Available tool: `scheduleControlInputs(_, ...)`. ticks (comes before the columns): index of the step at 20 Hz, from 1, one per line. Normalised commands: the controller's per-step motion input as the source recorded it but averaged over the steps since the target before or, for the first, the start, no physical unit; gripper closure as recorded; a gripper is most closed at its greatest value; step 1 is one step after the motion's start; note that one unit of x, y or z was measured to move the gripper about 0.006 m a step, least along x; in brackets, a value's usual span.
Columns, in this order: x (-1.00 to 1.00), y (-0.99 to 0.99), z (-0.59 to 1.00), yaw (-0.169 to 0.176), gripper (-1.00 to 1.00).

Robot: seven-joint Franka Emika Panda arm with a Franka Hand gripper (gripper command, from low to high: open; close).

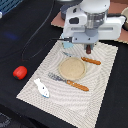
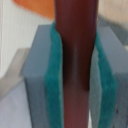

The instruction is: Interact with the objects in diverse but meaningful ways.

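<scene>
Above placemat (image 1: 100, 95): gripper (image 1: 88, 48) clamps sausage stick (image 2: 75, 65) level.

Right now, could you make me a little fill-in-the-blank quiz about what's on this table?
1. The jaws are shut on the brown ____ stick.
2. The red ball lies off the ____.
3. The round plate sits between the fork and the ____.
4. The fish piece is white and ____.

Missing: sausage; placemat; knife; blue
</scene>
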Motion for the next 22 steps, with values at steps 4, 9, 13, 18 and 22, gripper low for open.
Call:
scheduleControlInputs(4,0.04,-0.54,-0.13,-0.059,1.0)
scheduleControlInputs(9,0.09,-0.1,-0.12,-0.046,1.0)
scheduleControlInputs(13,0.12,0.0,-0.04,-0.043,1.0)
scheduleControlInputs(18,0.05,-0.01,-0.02,-0.019,1.0)
scheduleControlInputs(22,0.02,-0.22,-0.15,-0.002,1.0)
